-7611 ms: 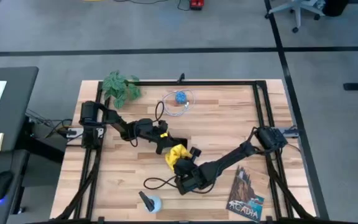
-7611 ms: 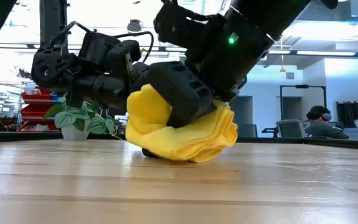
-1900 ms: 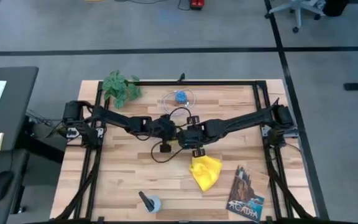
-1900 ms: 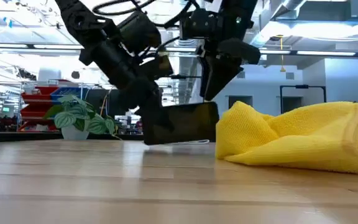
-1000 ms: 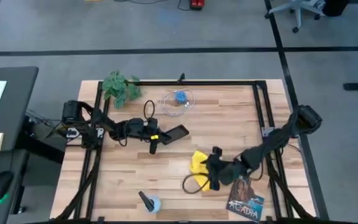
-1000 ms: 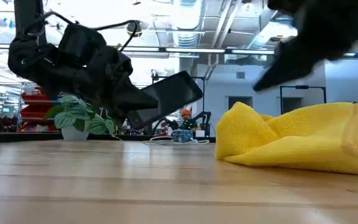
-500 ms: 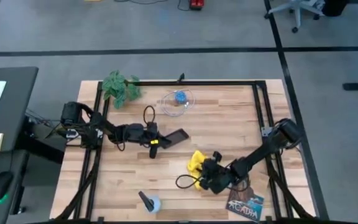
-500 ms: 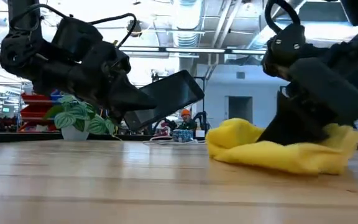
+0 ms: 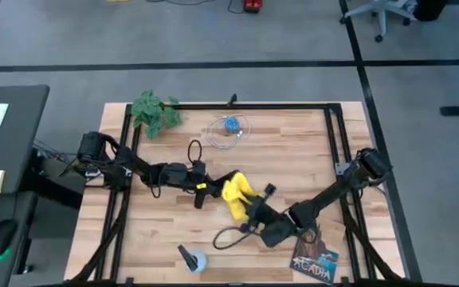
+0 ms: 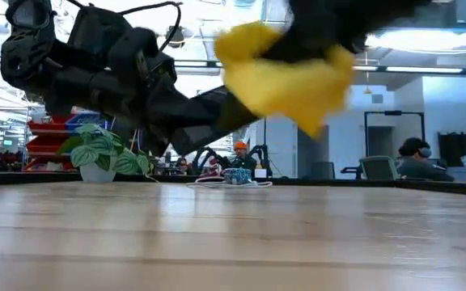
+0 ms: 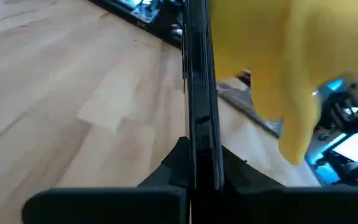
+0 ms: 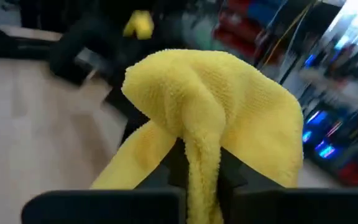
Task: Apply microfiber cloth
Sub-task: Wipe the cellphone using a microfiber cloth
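Observation:
The microfiber cloth (image 9: 237,195), bright yellow and bunched, hangs in the air in my right gripper (image 9: 253,209), which is shut on it. In the low view the cloth (image 10: 285,69) is well above the table. My left gripper (image 9: 201,189) is shut on a black smartphone (image 10: 217,113), held tilted above the table left of centre. The cloth (image 11: 272,68) sits right beside one face of the smartphone (image 11: 197,93); whether they touch I cannot tell. My left gripper pinches the smartphone's lower end (image 11: 197,158) between its two fingers, one on each flat face. The fingers come from the table's left. The smartphone is lifted clear and tilted, its free end higher and toward the right. My right gripper pinches a bunched fold of the cloth (image 12: 197,152) between its two fingers, several layers together. The fingers come from the table's near right, slanting. The cloth is lifted clear of the table and bulges out beyond the fingers.
A green plant (image 9: 156,112) stands at the far left corner. A blue thing with a coiled cable (image 9: 229,127) lies at the far middle. A book (image 9: 315,257) lies near the front right, a small bluish object (image 9: 191,258) at the front edge.
My right gripper has come down on the cloth near the book, taken hold, lifted it clear of the table and carried it toward the table's left and far side, up to the smartphone. The cloth has bunched up in the hold.

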`<move>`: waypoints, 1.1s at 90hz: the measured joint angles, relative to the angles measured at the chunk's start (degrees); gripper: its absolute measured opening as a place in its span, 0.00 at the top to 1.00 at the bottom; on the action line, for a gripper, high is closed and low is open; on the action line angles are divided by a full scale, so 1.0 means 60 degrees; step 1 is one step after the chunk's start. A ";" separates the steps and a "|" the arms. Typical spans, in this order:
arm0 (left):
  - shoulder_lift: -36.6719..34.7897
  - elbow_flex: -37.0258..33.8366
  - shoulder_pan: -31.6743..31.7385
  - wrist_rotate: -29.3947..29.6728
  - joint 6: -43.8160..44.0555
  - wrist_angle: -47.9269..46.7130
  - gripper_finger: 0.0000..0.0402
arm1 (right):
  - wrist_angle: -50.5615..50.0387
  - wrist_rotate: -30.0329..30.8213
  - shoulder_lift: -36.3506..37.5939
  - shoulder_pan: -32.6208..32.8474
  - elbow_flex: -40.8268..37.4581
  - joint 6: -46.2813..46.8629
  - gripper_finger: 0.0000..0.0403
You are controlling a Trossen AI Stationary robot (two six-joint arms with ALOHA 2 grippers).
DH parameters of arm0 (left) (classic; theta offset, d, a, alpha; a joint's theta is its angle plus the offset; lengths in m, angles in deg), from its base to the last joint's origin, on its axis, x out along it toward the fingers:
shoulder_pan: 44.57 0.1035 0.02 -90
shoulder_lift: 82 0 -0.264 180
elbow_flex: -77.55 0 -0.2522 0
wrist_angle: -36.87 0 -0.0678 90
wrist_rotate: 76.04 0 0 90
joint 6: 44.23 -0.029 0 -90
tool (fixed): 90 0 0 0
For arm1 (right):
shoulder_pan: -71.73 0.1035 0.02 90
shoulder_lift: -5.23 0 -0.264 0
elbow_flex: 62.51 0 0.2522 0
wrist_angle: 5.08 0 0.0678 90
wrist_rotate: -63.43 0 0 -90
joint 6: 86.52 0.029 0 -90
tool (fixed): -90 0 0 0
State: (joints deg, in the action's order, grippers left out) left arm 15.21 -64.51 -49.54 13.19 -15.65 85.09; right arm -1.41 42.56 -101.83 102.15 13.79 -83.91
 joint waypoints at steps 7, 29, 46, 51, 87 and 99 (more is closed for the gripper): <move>0.0000 0.0189 -0.0136 0.0000 0.0000 -0.0005 0.99 | -0.0084 0.0001 -0.0230 -0.0304 0.0330 -0.1423 0.98; 0.0026 0.0479 -0.0390 0.0201 0.0038 -0.0111 0.98 | 0.0019 0.0005 -0.0934 -0.0895 0.0598 -0.2482 0.98; 0.0026 0.0479 -0.0423 0.0135 0.0029 -0.0138 0.98 | -0.0072 0.0241 -0.1407 -0.0658 0.0612 -0.2850 0.99; 0.0026 0.0479 -0.0446 0.0146 -0.0007 -0.0060 0.98 | -0.0310 0.0623 -0.1413 -0.0569 0.0612 -0.2982 0.99; 0.0004 0.0486 -0.0619 0.0170 -0.0039 0.0235 0.98 | -0.1111 0.1067 -0.0983 -0.0430 0.0579 -0.1292 0.98; 0.0022 0.0482 -0.0635 0.0187 -0.0079 0.0115 0.98 | -0.1008 0.0342 -0.1260 -0.0418 0.0594 -0.0490 0.97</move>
State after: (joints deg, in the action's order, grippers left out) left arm 15.34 -61.61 -53.35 14.31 -16.12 85.77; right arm -7.45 44.61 -109.39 99.64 17.36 -86.85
